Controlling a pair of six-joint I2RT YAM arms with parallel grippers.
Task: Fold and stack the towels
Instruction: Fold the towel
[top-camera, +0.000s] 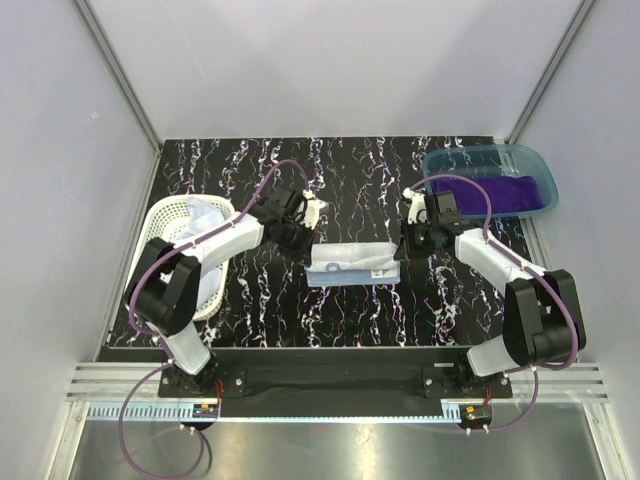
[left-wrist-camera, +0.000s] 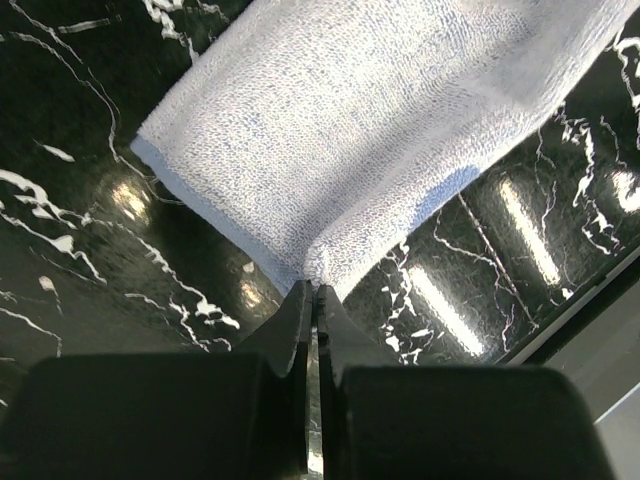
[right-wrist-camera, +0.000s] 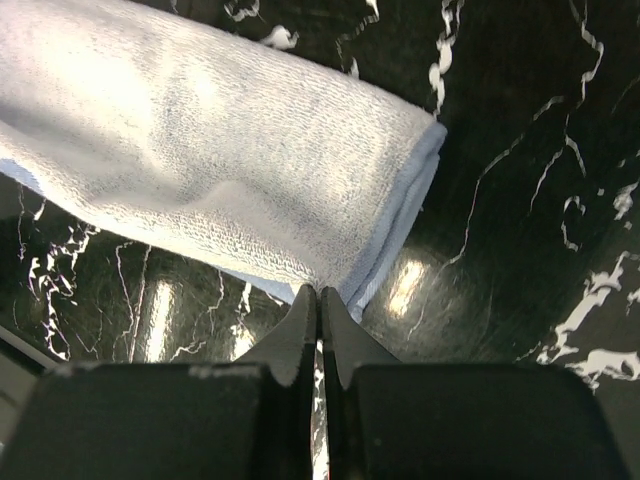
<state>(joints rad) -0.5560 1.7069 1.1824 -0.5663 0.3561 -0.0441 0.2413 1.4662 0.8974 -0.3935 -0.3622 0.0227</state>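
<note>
A light blue towel (top-camera: 352, 262) with a darker blue mark lies folded over at the middle of the table. My left gripper (top-camera: 305, 232) is shut on its left corner, seen close in the left wrist view (left-wrist-camera: 316, 290) with the towel (left-wrist-camera: 370, 130) stretching away from the jaws. My right gripper (top-camera: 402, 240) is shut on its right corner, as the right wrist view (right-wrist-camera: 320, 292) shows, with the towel (right-wrist-camera: 200, 150) doubled over there. A deep purple towel (top-camera: 505, 192) lies in the teal bin. A pale blue-white towel (top-camera: 205, 212) sits in the white basket.
The translucent teal bin (top-camera: 470, 157) stands at the back right. The white perforated basket (top-camera: 165, 215) stands at the left edge, partly under my left arm. The black marbled table (top-camera: 350, 320) runs to grey walls on three sides.
</note>
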